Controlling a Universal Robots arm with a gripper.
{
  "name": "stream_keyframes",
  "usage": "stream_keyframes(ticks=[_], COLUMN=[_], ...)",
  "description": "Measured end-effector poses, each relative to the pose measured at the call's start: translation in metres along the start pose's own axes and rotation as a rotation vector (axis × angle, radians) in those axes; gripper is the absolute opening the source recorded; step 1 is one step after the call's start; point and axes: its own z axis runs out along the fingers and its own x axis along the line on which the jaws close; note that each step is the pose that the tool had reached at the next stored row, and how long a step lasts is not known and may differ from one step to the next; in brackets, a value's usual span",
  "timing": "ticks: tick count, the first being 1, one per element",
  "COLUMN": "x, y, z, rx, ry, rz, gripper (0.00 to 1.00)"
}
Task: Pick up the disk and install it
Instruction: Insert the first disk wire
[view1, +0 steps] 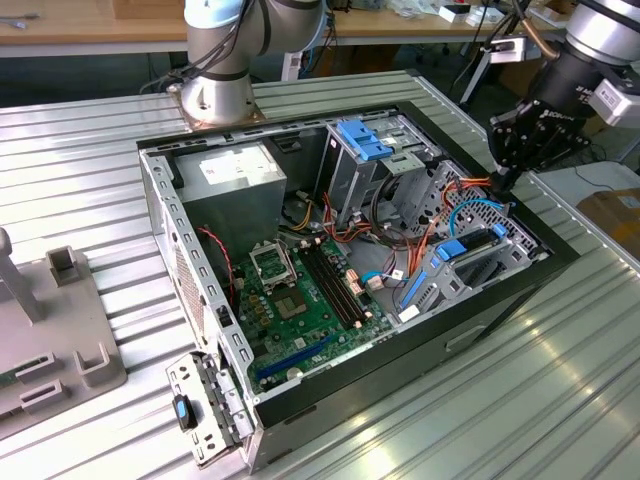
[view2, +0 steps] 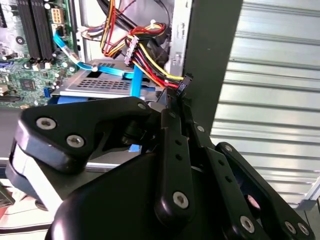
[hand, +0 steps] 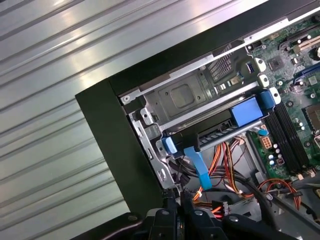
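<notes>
Worktop (view1: 560, 400) of ribbed metal carries an open computer case (view1: 165, 225) with its motherboard (view1: 300, 290) exposed. On the exterior view's right, the arm reaches down into the case. Its claw (view1: 503, 185) sits just above the drive cage, where the disk (view1: 478, 258) lies between blue rails.

In the second wrist view the claw (view2: 179, 102) has its fingers (view2: 170, 150) drawn together. The tips are against a black connector (view2: 181, 87) on a bundle of red, yellow and black wires (view2: 145, 55), close to the case's dark wall.

In the first wrist view the disk (hand: 215, 131) sits seated in the metal cage, dark underside showing, with a blue rail (hand: 247, 111) along it. A flat blue cable (hand: 200, 167) hangs between the disk and the claw (hand: 179, 196).
</notes>
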Motion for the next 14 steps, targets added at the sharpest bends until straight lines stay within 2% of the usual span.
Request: stream_keyframes(ticks=[4,14], x=[-0.0127,-0.0134], y=[0.0059,0.0062], z=[0.0,-0.0001], rx=[0.0025,0.0024], ry=[0.0045,0.0046], rz=[0.0,0.0], gripper=[0.16,0.16])
